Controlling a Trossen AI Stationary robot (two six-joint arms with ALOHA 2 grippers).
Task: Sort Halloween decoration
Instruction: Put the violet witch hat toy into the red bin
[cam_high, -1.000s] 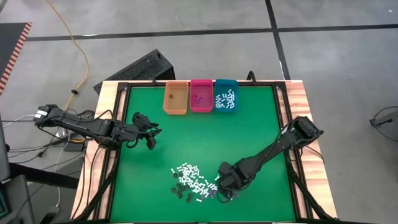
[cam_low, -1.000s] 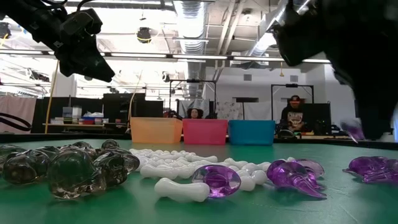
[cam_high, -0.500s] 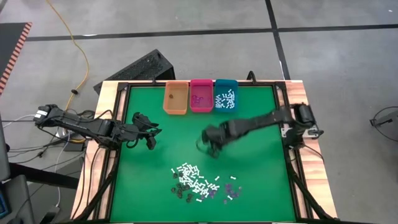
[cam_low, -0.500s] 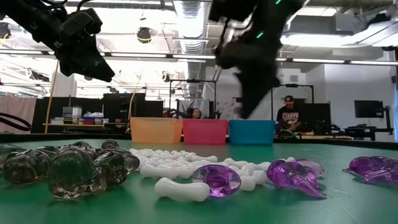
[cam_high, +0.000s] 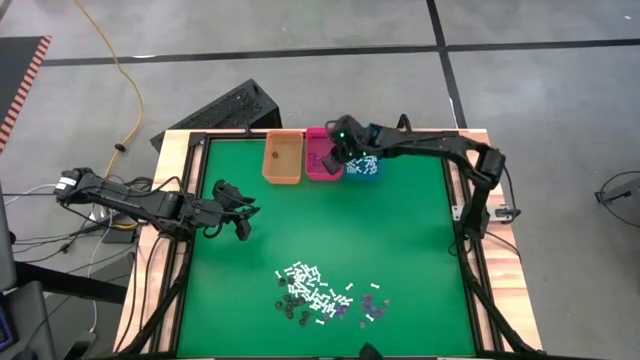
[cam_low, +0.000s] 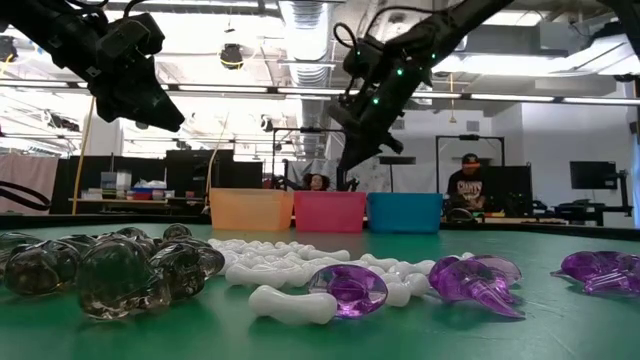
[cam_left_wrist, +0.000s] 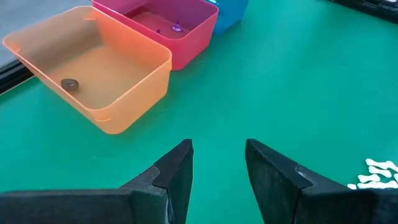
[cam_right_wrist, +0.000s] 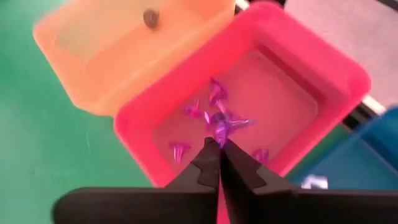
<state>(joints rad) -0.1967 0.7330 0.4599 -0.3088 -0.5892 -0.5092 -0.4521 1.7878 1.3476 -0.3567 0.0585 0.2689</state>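
The Halloween decoration lies as a heap near the table's front edge: white sticks (cam_high: 305, 285), purple bits (cam_high: 372, 305) and dark bits (cam_high: 290, 308). My right gripper (cam_right_wrist: 219, 144) hangs over the pink bin (cam_right_wrist: 311, 62) at the far edge, shut on one purple piece. More purple bits lie on that bin's floor (cam_right_wrist: 180, 149). My left gripper (cam_left_wrist: 219, 152) waits open above the green mat at the left (cam_high: 243, 222), with nothing between its fingers. My right gripper pinches a small purple piece (cam_right_wrist: 222, 129) between the very ends of its two fingers. The fingers slant down toward the bin. The piece is lifted clear above the pink bin's floor, and part of it sticks out past the fingertips.
An orange bin (cam_high: 282, 160) with one dark piece (cam_left_wrist: 69, 84) stands left of the pink bin. A teal bin (cam_high: 363, 158) with white sticks stands right of it. Between bins and heap the green mat (cam_high: 400, 230) is free. Black frame rails edge the table.
My right gripper has risen from the heap near the front edge and swung across the mat to the far edge. It now hangs over the pink bin and has tipped less steeply downward. It carries a purple piece.
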